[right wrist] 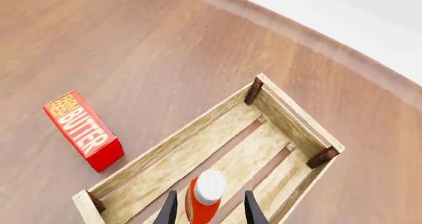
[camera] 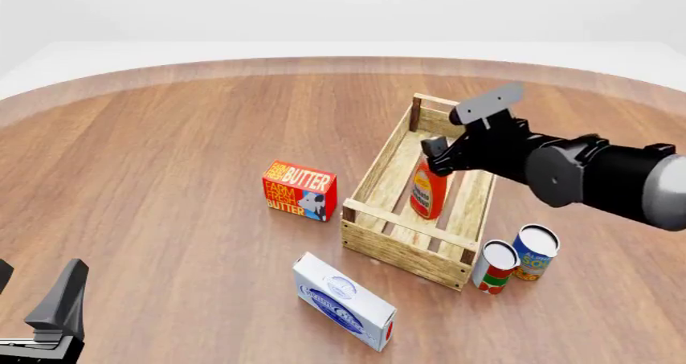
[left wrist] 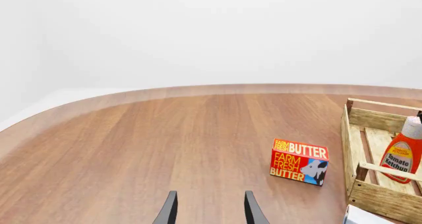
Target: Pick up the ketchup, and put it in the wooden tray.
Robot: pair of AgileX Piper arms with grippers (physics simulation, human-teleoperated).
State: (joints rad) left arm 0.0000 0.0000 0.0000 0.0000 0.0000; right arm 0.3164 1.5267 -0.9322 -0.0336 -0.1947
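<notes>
The ketchup (camera: 429, 194) is a slim orange-red bottle with a white cap. It stands roughly upright inside the wooden tray (camera: 402, 247), near its middle. My right gripper (camera: 442, 161) is over the tray with its fingers on either side of the bottle's cap end. In the right wrist view the jaws (right wrist: 209, 211) stand wide apart, with gaps beside the ketchup (right wrist: 201, 204), above the tray's slats (right wrist: 165, 150). My left gripper (camera: 38, 292) is open and empty at the near left. In its own view (left wrist: 209, 211) the ketchup (left wrist: 400, 155) and the tray (left wrist: 386, 199) show far off.
A red-and-yellow butter box (camera: 299, 190) stands just left of the tray. A white-and-blue box (camera: 343, 301) lies in front of the tray. A red-and-white can (camera: 496, 266) and a blue can (camera: 534, 252) stand at the tray's near right corner.
</notes>
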